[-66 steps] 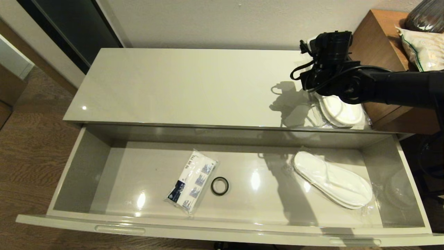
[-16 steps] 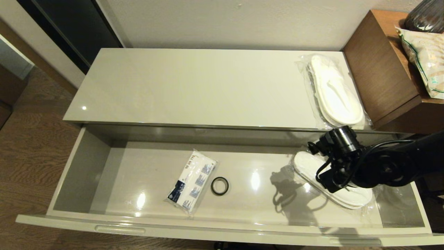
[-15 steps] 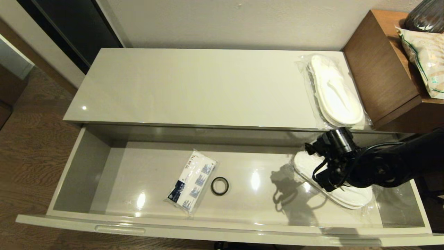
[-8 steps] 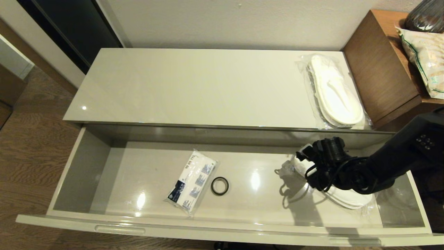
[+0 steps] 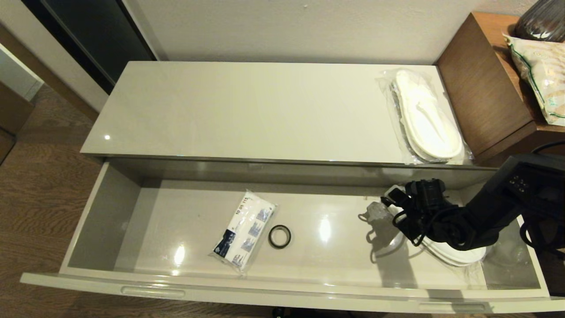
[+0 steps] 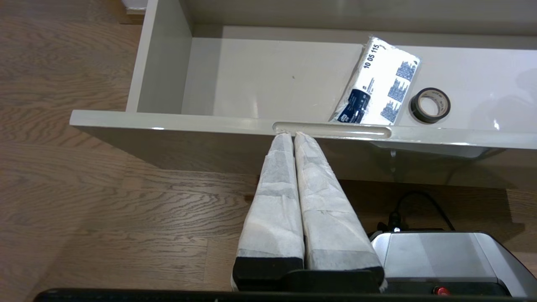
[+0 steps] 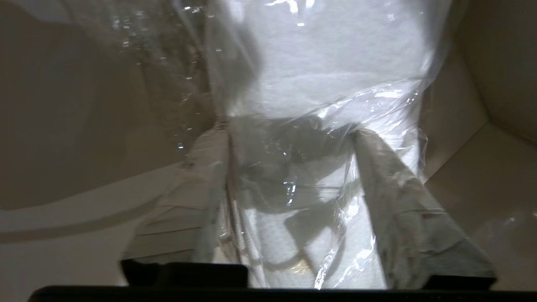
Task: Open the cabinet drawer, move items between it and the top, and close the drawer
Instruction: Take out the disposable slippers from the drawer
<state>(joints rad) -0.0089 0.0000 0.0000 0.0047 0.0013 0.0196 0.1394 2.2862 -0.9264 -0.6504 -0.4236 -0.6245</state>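
Note:
The cabinet drawer (image 5: 282,293) stands pulled fully out below the glossy cream top (image 5: 247,110). One wrapped pair of white slippers (image 5: 426,117) lies on the top's right end. A second wrapped pair (image 5: 457,257) lies at the drawer's right end. My right gripper (image 5: 388,202) is down inside the drawer at that pair's left end. In the right wrist view it (image 7: 289,130) is open, its fingers (image 7: 390,180) on either side of the wrapped slippers (image 7: 331,54). My left gripper (image 6: 292,135) is shut, its tips at the drawer's left handle slot (image 6: 335,130), and it is out of the head view.
A blue-and-white printed packet (image 5: 245,229) and a small black ring (image 5: 279,236) lie mid-drawer. A taller brown wooden desk (image 5: 481,88) with a bag (image 5: 538,66) on it adjoins the top's right end. Wooden floor surrounds the cabinet.
My right arm left the slippers on the top and came down into the drawer. In the last second it sank lower over the drawer pair, whose wrap has bunched up at the left end.

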